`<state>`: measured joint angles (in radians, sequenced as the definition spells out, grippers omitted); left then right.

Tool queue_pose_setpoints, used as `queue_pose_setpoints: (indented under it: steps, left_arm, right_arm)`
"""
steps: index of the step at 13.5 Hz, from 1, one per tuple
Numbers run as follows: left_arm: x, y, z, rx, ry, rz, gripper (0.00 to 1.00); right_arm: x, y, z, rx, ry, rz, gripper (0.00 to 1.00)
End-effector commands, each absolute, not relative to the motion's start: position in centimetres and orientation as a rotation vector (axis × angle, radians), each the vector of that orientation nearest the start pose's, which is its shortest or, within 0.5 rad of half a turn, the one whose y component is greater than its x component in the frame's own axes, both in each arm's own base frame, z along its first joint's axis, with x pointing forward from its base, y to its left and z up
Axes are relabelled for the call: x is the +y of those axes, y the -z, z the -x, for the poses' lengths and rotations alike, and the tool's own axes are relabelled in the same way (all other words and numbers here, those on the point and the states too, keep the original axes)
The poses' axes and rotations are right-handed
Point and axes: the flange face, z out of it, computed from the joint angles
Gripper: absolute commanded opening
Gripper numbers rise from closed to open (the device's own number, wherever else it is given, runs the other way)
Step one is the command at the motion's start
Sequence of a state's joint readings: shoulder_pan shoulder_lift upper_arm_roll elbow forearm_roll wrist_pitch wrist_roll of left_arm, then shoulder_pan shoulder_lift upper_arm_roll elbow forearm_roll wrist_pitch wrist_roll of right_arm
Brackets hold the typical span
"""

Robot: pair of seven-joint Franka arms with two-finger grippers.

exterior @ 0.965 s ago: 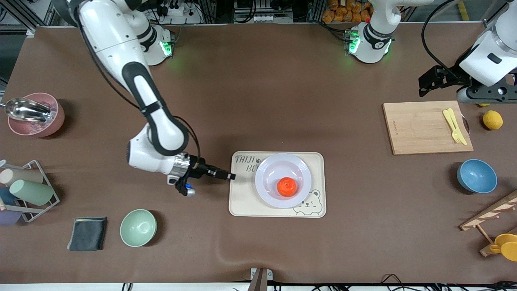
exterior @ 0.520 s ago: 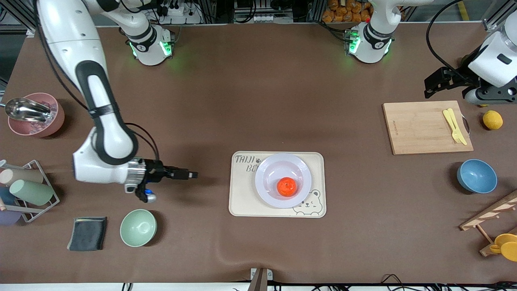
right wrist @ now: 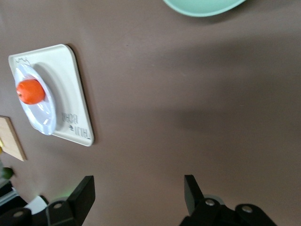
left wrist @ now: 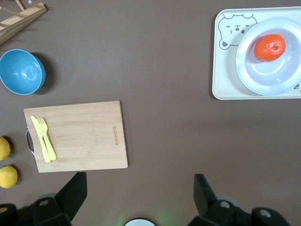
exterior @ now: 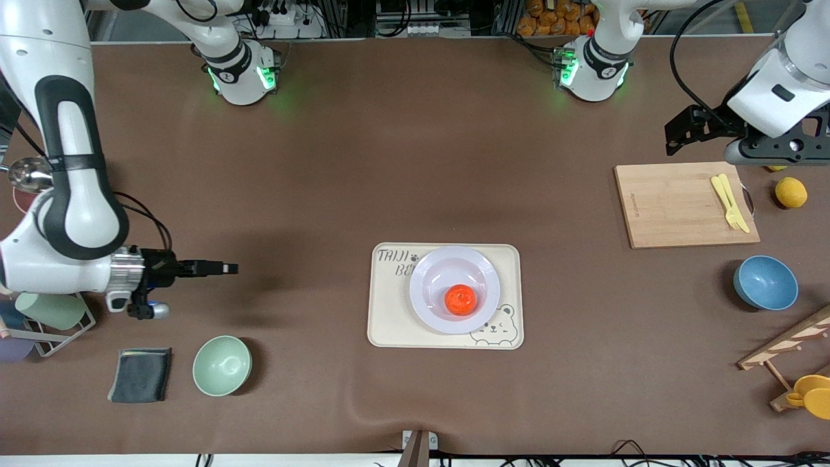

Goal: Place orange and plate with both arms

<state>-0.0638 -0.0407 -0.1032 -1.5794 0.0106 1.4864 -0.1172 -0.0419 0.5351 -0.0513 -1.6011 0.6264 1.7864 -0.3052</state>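
Observation:
The orange [exterior: 461,299] lies in the sunken centre of the pale plate [exterior: 431,272], and the plate rests on a cream bear-printed tray [exterior: 389,324] mid-table. My right gripper [exterior: 227,267] hangs open and empty over bare table, well off the tray toward the right arm's end. Its wrist view shows the orange [right wrist: 30,91], the plate [right wrist: 43,118] and the tray [right wrist: 70,80] far from the right gripper [right wrist: 139,186]. My left gripper [exterior: 674,137] is open and empty, up over the table beside the cutting board. The left wrist view holds the orange [left wrist: 270,47] and plate [left wrist: 263,80].
A wooden cutting board [exterior: 674,207] carries a yellow fork and knife [exterior: 729,202], with a lemon [exterior: 791,192] beside it. A blue bowl [exterior: 765,282] and wooden rack [exterior: 788,344] sit at the left arm's end. A mint bowl [exterior: 222,365], dark cloth [exterior: 141,374] and cup rack [exterior: 48,311] sit near the right arm.
My right arm has drawn back from the tray's edge toward its own end of the table, and its jaws have spread wider. The left gripper shifted slightly. Orange and plate stayed put.

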Motion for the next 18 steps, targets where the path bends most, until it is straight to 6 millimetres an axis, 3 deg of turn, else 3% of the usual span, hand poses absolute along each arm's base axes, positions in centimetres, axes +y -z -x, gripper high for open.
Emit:
queue_pose_setpoints:
  steps: [1,3,8,12,14,18]
  left_arm:
    - [-8.5,-64.0,-51.6,0.052,-0.076,3.121,1.0]
    - [-8.7,-63.8,-51.8,0.056,-0.08,3.118,1.0]
    - [-8.4,-64.1,-51.7,0.049,-0.071,3.12,1.0]
    - [-8.5,-64.1,-51.7,0.054,-0.071,3.122,1.0]
    - [-8.6,-64.1,-51.7,0.052,-0.073,3.121,1.0]
    - [-8.9,-64.2,-51.9,0.054,-0.066,3.122,1.0]
  right_arm:
    - [-0.3,-37.3,-65.5,-0.126,-0.294,2.628,0.89]
    - [-0.7,-43.0,-64.9,-0.166,-0.333,2.74,0.93]
    - [-2.4,-52.8,-60.7,-0.228,-0.334,2.9,0.98]
    - [-3.0,-57.0,-55.5,-0.209,-0.199,2.962,1.0]
    - [-3.3,-57.6,-54.0,-0.207,-0.135,2.998,1.0]
    - [-3.7,-59.7,-53.5,-0.165,-0.023,3.066,1.0]
